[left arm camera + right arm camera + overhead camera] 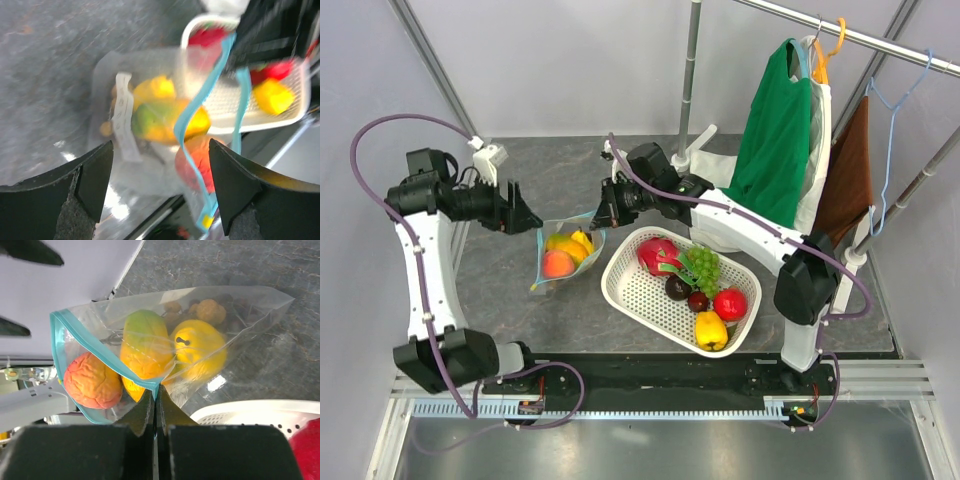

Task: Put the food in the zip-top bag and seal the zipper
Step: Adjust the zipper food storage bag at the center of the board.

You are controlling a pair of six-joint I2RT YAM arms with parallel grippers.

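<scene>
Clear floppy plastic bag (260, 302) holds orange peach (92, 381) and yellow mango (145, 345); right claw (155, 402) pinches its teal strip (100, 352), left claw (160, 150) apart.

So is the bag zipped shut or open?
Open. The zipper gapes in the right wrist view, its two teal sides apart with the orange peach between them. The right gripper pinches the strip.

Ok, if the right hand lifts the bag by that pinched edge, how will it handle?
Probably floppy: the zip-top bag is thin clear film, creased where the right hand pinches its zipper. Likely bottom-heavy, since the mango and peach fill it. Its mouth gapes, so tipping could spill fruit.
</scene>
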